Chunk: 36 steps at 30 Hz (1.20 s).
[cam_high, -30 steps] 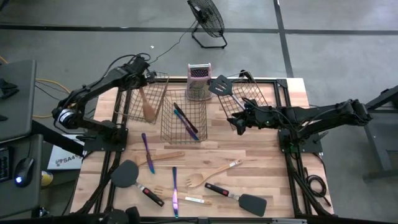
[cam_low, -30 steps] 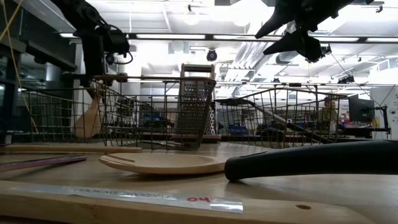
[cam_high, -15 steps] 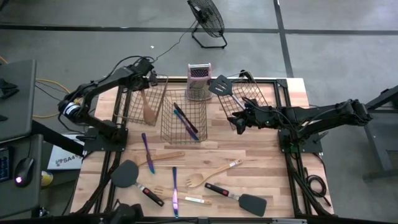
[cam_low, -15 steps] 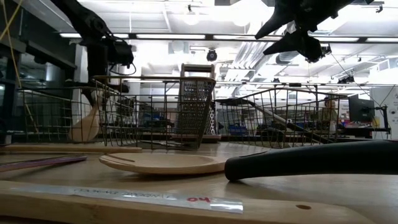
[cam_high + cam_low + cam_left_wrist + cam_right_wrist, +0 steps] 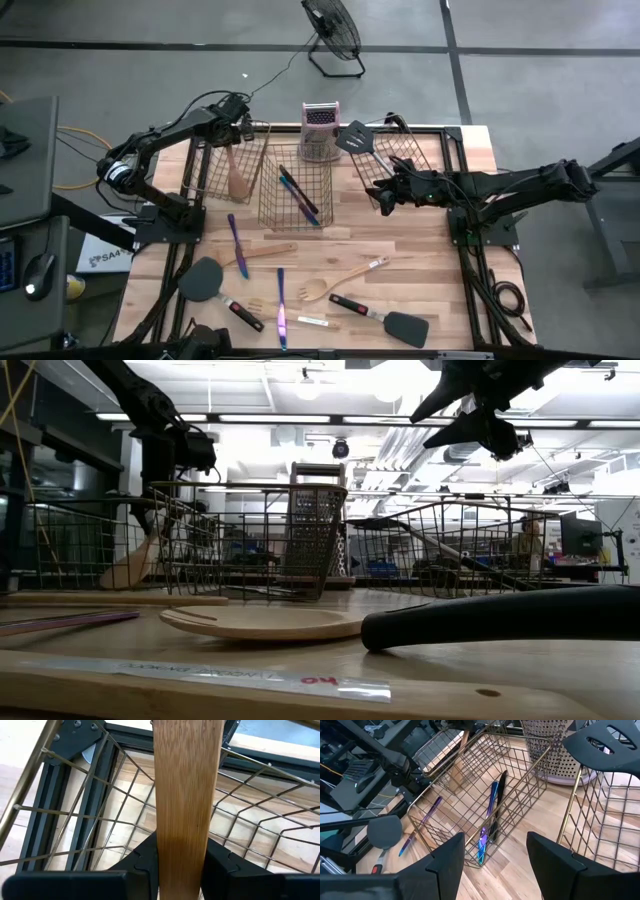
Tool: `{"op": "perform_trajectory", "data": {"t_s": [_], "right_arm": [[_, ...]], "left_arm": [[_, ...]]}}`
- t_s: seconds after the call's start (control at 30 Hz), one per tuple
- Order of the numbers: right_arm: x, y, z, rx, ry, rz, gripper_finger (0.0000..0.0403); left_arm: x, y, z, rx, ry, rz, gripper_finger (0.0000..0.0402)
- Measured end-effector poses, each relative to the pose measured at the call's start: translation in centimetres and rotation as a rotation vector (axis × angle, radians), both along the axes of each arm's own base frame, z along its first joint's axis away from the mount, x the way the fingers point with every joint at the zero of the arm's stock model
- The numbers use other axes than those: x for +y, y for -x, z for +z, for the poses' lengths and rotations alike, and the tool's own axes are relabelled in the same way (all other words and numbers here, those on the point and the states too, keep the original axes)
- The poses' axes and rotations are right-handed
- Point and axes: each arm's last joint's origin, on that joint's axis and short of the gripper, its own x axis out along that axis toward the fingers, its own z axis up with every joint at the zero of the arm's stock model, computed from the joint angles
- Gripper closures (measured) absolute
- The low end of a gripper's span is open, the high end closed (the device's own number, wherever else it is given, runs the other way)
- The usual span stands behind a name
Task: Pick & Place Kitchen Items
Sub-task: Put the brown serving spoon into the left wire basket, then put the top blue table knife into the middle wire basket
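My left gripper (image 5: 237,128) is over the far end of the left wire basket (image 5: 205,172), shut on a pale wooden spoon (image 5: 237,176). The spoon slants down inside that basket, bowl end lowest (image 5: 128,565). My right gripper (image 5: 384,196) hangs open above the table between the middle basket (image 5: 295,210) and the right basket (image 5: 412,152), with nothing between its fingers (image 5: 445,862). The middle basket holds purple-blue cutlery (image 5: 489,815). A black slotted spatula (image 5: 352,137) sticks out of the right basket. My left gripper pinches the spoon's flat wooden handle (image 5: 181,851) between its two fingers (image 5: 144,862), which bear on its two narrow edges. The fingers slant steeply down from above. The spoon hangs below them, tilted, inside the left basket; whether its bowl touches the basket floor I cannot tell.
A metal box grater (image 5: 320,130) stands at the far edge behind the middle basket. Loose on the near half of the table lie a wooden spatula (image 5: 268,252), a wooden fork (image 5: 340,280), black spatulas (image 5: 205,280) (image 5: 385,318) and purple cutlery (image 5: 236,243) (image 5: 281,305).
My left gripper has gone down over the left basket, still holding the wooden spoon. The spoon has sunk deeper into the basket and tipped further, its bowl end swinging lower and outward.
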Motion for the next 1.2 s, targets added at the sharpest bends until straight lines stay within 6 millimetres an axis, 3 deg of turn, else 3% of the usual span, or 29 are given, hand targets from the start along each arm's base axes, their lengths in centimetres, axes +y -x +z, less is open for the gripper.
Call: {"op": "perform_trajectory", "data": {"t_s": [0.2,0.57,0.93,1.2], "right_arm": [[0.0,0.0,0.0,0.000,0.000,0.000,0.0196],[0.0,0.0,0.0,0.000,-0.002,0.002,0.0196],[0.1,0.0,-0.1,0.008,-0.012,0.022,0.0196],[0.1,0.0,-0.1,0.010,-0.011,0.024,0.0196]], "left_arm": [[0.0,0.0,0.0,0.011,0.007,-0.015,0.0289],[-0.3,0.2,0.6,0.021,0.000,-0.073,0.0195],[-2.1,1.4,5.3,0.022,-0.116,-0.217,0.0187],[-5.3,1.9,8.8,-0.045,-0.225,-0.364,0.0187]]}}
